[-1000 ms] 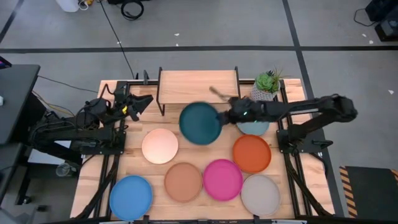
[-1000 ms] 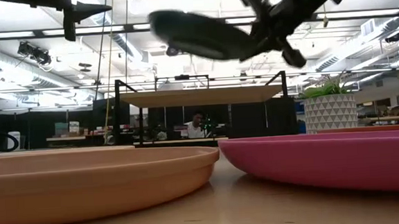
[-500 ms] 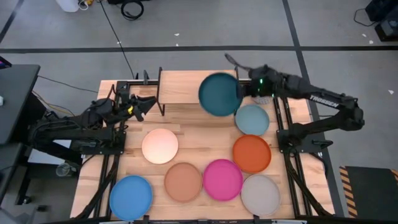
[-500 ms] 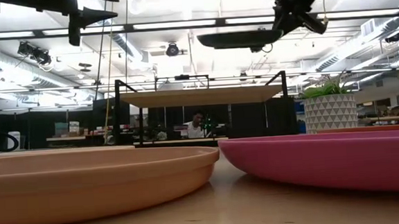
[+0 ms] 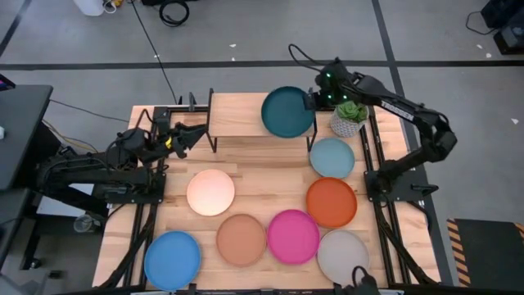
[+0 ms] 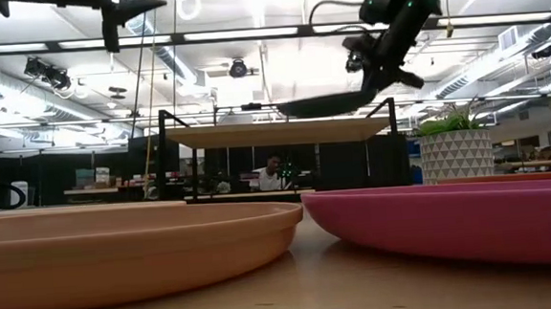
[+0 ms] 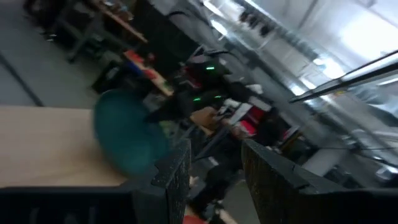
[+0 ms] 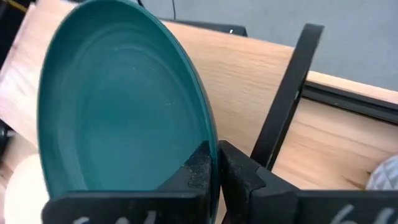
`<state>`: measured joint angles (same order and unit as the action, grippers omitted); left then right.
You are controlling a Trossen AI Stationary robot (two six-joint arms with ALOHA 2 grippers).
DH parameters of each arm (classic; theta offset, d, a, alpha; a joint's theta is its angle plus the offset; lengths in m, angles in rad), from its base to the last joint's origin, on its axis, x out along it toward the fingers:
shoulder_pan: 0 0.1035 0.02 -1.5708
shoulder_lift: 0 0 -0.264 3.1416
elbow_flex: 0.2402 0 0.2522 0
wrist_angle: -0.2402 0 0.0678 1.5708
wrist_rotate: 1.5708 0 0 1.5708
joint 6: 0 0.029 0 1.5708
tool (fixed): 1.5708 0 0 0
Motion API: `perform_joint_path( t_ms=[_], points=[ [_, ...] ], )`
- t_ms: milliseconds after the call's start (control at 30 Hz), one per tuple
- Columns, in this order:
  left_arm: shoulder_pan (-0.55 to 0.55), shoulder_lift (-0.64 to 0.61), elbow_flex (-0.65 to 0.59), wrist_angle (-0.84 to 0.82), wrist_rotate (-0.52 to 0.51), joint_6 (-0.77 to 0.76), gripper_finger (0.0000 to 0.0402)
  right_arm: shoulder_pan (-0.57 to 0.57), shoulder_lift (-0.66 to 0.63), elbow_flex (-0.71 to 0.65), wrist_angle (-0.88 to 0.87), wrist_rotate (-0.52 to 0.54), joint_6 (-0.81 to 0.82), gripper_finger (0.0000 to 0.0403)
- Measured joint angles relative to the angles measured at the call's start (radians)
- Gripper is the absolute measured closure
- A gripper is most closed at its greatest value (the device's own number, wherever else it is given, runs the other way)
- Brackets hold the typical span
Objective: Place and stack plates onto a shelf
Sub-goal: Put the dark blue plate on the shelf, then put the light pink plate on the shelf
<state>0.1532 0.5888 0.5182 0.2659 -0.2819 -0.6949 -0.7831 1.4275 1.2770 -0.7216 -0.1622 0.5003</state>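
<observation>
While your right gripper (image 5: pixel 312 102) reaches across from the table's right edge, its dark arm stretched long and bent at the elbow, it has the round dark teal plate (image 5: pixel 287 113) pinched by the rim, fingers closed tight on the edge as the right wrist view shows (image 8: pixel 205 163). You've got that plate over the right end of the small light-wood shelf with black metal legs (image 5: pixel 237 115), tilted, near edge dipping toward the shelf top in the low view (image 6: pixel 325 103); can't tell if it touches the wood yet. Your left gripper (image 5: pixel 190 133) sits just off the shelf's left end, arm folded high along the table's left side, fingers spread apart with nothing in them (image 7: pixel 214 174). On the big wooden tabletop (image 5: pixel 270 176) the other plates lie flat and apart: cream-white (image 5: pixel 210 192), pale blue (image 5: pixel 332 157), orange (image 5: pixel 332 201), pink (image 5: pixel 293 236), peach-tan (image 5: pixel 241 239), bright blue (image 5: pixel 173 260), grey (image 5: pixel 343 256). A small potted green plant (image 5: pixel 349 115) stands beside the shelf's right end, right under your right arm.
</observation>
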Motion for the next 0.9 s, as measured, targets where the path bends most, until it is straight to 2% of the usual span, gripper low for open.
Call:
perform_joint_path(
  t_ms=[200, 433, 533, 700, 767, 900],
  points=[
    [0.000, 0.000, 0.000, 0.012, 0.017, 0.000, 0.0251, -0.014, 0.028, 0.000, 0.005, -0.021, -0.059, 0.0335],
    [0.000, 0.001, 0.003, -0.003, 0.010, 0.042, 0.0251, -0.041, -0.011, 0.000, 0.010, -0.016, -0.111, 0.0272],
    [0.000, 0.025, 0.070, -0.143, -0.005, 0.082, 0.0251, -0.050, -0.048, 0.001, 0.009, 0.004, -0.123, 0.0255],
    [0.000, 0.142, 0.273, -0.472, -0.010, 0.179, 0.0251, -0.028, -0.106, 0.057, -0.001, 0.044, -0.205, 0.0250],
    [0.000, 0.200, 0.347, -0.572, 0.038, 0.212, 0.0251, -0.003, -0.123, 0.088, -0.003, 0.036, -0.251, 0.0250],
    [-0.019, 0.314, 0.453, -0.771, 0.221, 0.243, 0.0251, 0.073, -0.150, 0.148, -0.038, 0.039, -0.376, 0.0251]
  ],
)
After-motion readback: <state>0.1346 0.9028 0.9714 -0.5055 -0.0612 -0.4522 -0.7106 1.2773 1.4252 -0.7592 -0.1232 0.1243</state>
